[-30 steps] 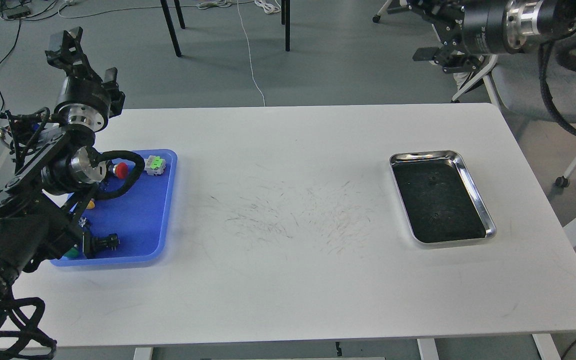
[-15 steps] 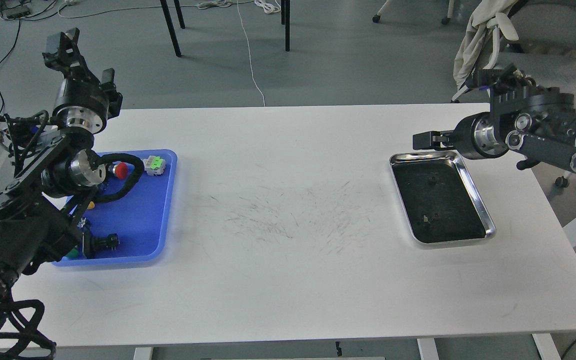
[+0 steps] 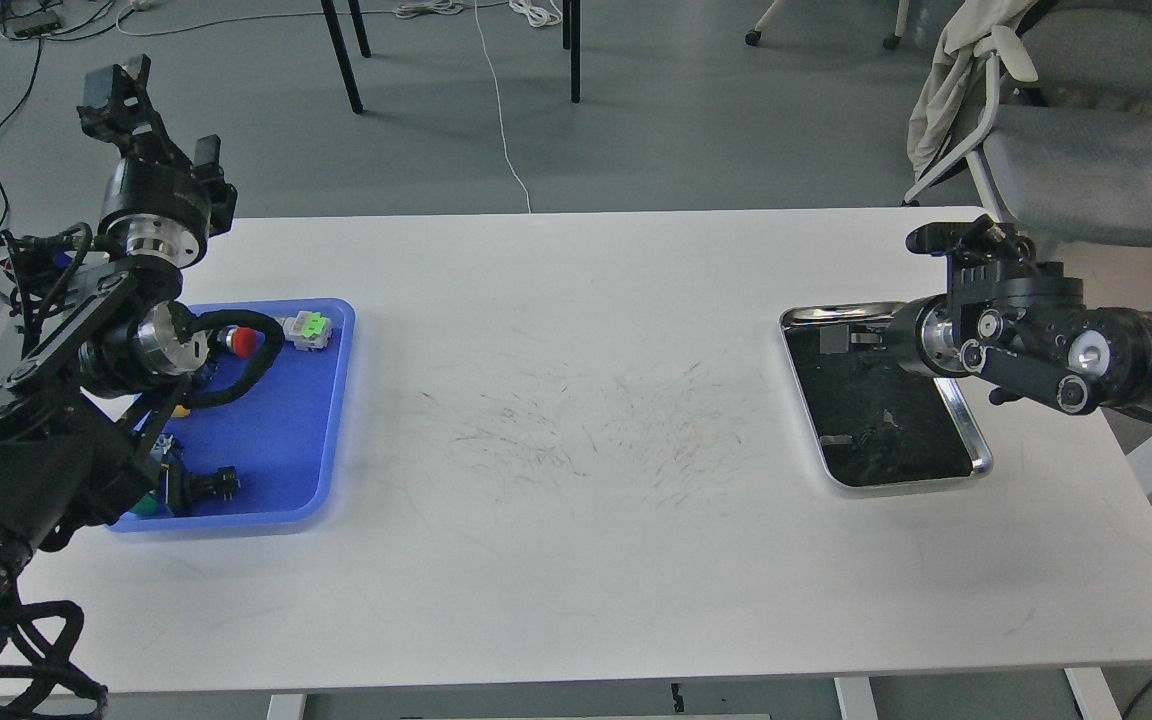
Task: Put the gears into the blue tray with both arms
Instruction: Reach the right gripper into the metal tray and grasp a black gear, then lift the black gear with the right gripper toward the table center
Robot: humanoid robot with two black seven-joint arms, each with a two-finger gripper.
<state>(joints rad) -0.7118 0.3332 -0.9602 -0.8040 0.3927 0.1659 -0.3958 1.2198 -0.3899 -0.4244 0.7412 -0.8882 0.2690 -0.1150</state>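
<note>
A white table (image 3: pixel 576 520), scuffed with fine dark marks at its middle, stands on a grey floor with chair legs, cables and a grey office chair (image 3: pixel 1076 150) behind it.

The left gripper (image 3: pixel 151 110) is raised above the table's far left corner, pointing up and away. Its two fingers stand apart with a clear gap between them, and nothing is held. The left arm (image 3: pixel 66 380) rises from the lower left edge, folds over the near left part of the blue tray (image 3: pixel 326 420), and its wrist ring sits just below the gripper.

The right gripper (image 3: pixel 841 340) reaches in low over the far end of the steel tray (image 3: pixel 976 450), pointing left. It is dark against the tray's black liner, so how far it is open cannot be told, nor whether it touches anything. The right arm (image 3: pixel 1056 345) lies nearly level, coming in from the right edge.

The gears (image 3: pixel 871 435) are small dark shapes on the black liner, hard to make out. In the blue tray lie a red button switch (image 3: pixel 244 340) and a green-capped switch (image 3: pixel 308 328).

No writing can be read.
</note>
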